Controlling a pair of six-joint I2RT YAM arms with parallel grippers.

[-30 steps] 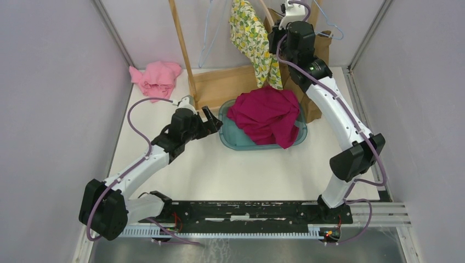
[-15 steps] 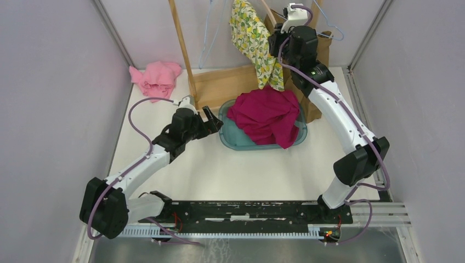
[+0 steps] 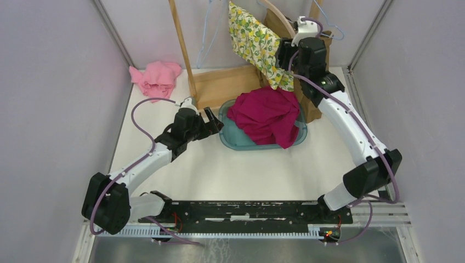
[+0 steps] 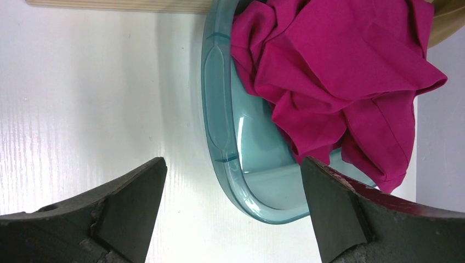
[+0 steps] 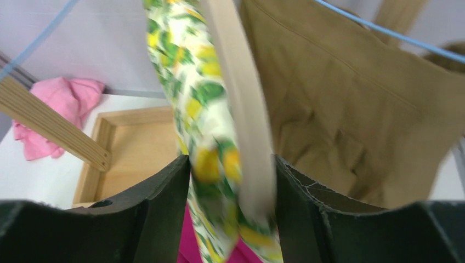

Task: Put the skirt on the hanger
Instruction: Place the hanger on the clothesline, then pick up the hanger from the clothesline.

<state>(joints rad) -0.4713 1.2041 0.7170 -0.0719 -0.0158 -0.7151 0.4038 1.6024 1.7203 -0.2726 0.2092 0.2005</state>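
Note:
The skirt (image 3: 255, 41), yellow and green floral cloth, hangs over a pale wooden hanger (image 3: 278, 15) at the back of the rack. In the right wrist view the skirt (image 5: 192, 82) and the hanger's arm (image 5: 241, 109) are blurred and run down between my right gripper's (image 5: 231, 159) jaws, which stand apart on either side of them. In the top view that gripper (image 3: 285, 52) sits at the skirt's right edge. My left gripper (image 3: 214, 121) rests wide open and empty over the table by the basin's left rim (image 4: 216, 109).
A teal basin (image 3: 227, 139) holds a crumpled magenta garment (image 3: 268, 115). A tan garment (image 5: 329, 98) hangs behind the skirt. A wooden rack post (image 3: 183, 49), blue wire hangers (image 3: 208, 33) and a pink cloth (image 3: 156, 76) stand at the back left.
The right gripper's jaws have spread apart from shut. That arm has shifted right and the skirt now hangs wider on the hanger. The left arm has barely moved.

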